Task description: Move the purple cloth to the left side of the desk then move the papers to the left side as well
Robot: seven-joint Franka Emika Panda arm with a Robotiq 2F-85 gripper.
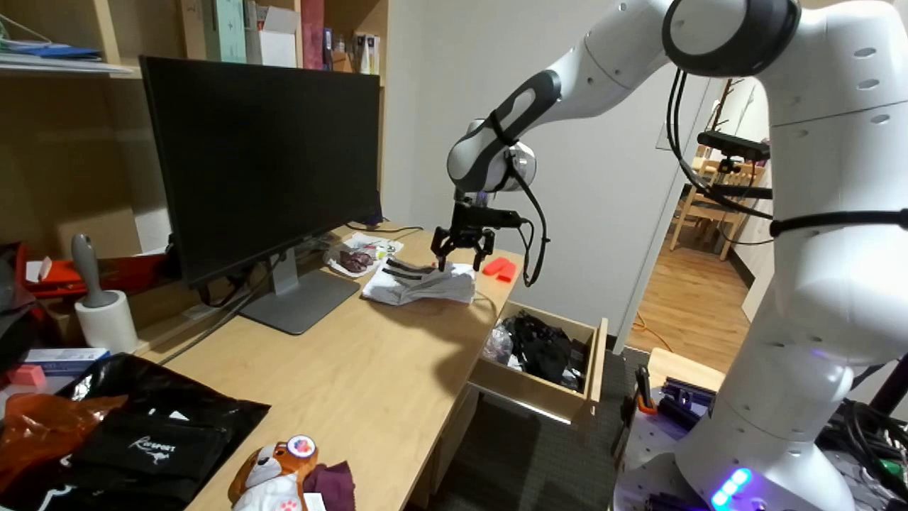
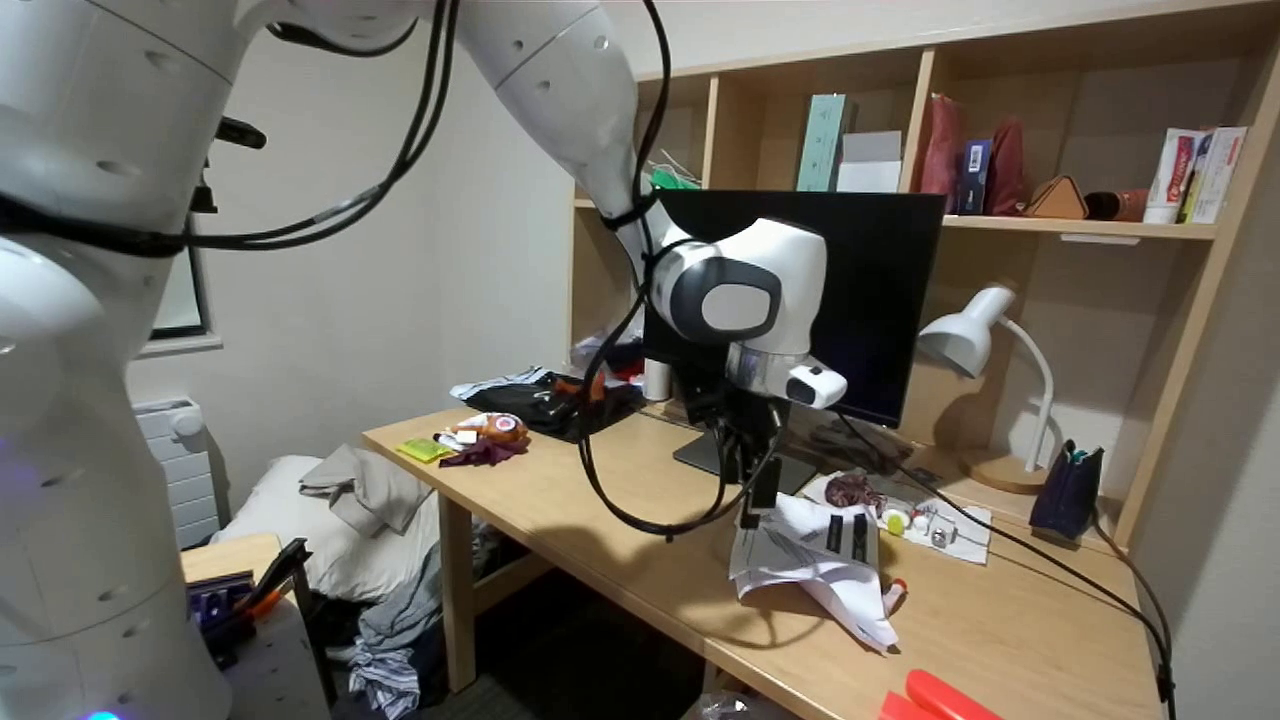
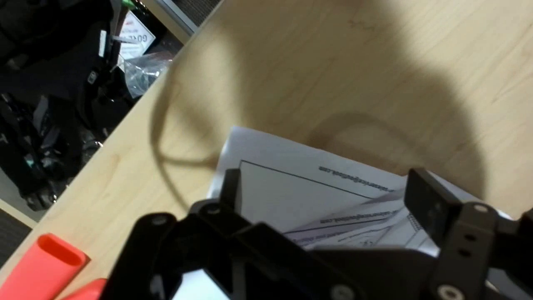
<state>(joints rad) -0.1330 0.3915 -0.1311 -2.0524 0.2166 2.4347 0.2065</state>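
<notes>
Exterior view: purple cloth (image 1: 335,485) just beside dog figure (image 1: 273,468) at left end of desk (image 1: 376,358), likely set there as task's first half. Black pouch (image 1: 142,461) logo ends "SPORT".

Exterior view: papers (image 2: 810,560) rumpled, well apart from purple cloth; red-and-white pack (image 2: 1172,178) perhaps Colgate.

Wrist view: gripper (image 3: 327,193) spread wide, nothing grasped, straddling papers, presumably to pinch raised fold. Print includes "service@outlook.com".

Black monitor (image 1: 262,170), white lamp (image 2: 966,335) beside it. Lint roller (image 1: 106,319) upright. Drawer (image 1: 598,362) open, black stuff (image 1: 543,348) inside. I see teal box (image 2: 820,140) on shelving (image 2: 1075,110).
</notes>
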